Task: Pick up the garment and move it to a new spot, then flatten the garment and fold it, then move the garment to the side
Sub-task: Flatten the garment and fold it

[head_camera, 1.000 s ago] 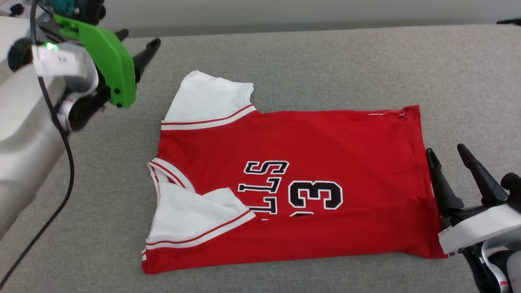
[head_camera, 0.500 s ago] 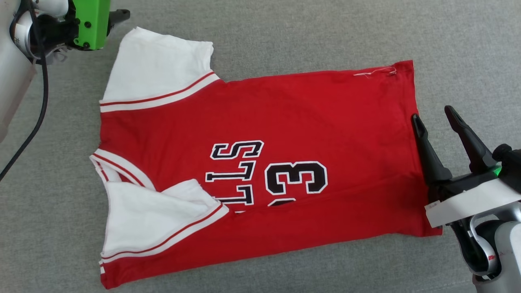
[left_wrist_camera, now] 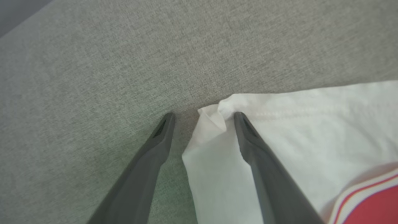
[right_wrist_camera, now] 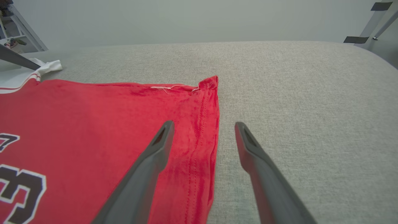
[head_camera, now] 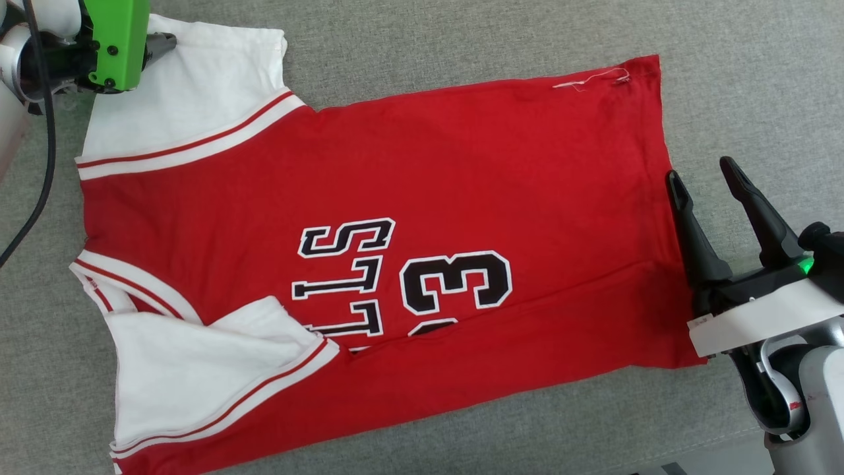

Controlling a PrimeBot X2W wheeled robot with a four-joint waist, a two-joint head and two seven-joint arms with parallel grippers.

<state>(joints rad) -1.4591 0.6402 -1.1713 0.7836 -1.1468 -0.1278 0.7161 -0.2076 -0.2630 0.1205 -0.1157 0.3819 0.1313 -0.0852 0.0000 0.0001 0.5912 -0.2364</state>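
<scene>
The garment [head_camera: 409, 171], a red jersey with white sleeves and black lettering, lies flat on the grey surface with its collar to the left and its hem to the right. Its near side is folded over, with one sleeve [head_camera: 198, 369] on top. My left gripper [head_camera: 161, 45] is at the far sleeve. In the left wrist view the left gripper [left_wrist_camera: 203, 115] is open and straddles that sleeve's curled corner [left_wrist_camera: 214, 119]. My right gripper [head_camera: 702, 175] is open at the hem. In the right wrist view the right gripper [right_wrist_camera: 203, 124] has one finger over the red cloth and the other over the bare surface.
The grey fabric surface [head_camera: 758, 79] stretches wide to the right of the hem [right_wrist_camera: 214, 130]. A black cable [head_camera: 41, 165] hangs from my left arm. Metal frame legs [right_wrist_camera: 377, 18] stand beyond the surface's far right corner.
The head camera has tipped down, so the whole picture shifted. My left gripper came in from beside the far sleeve onto its corner. The right gripper has stayed at the hem, open.
</scene>
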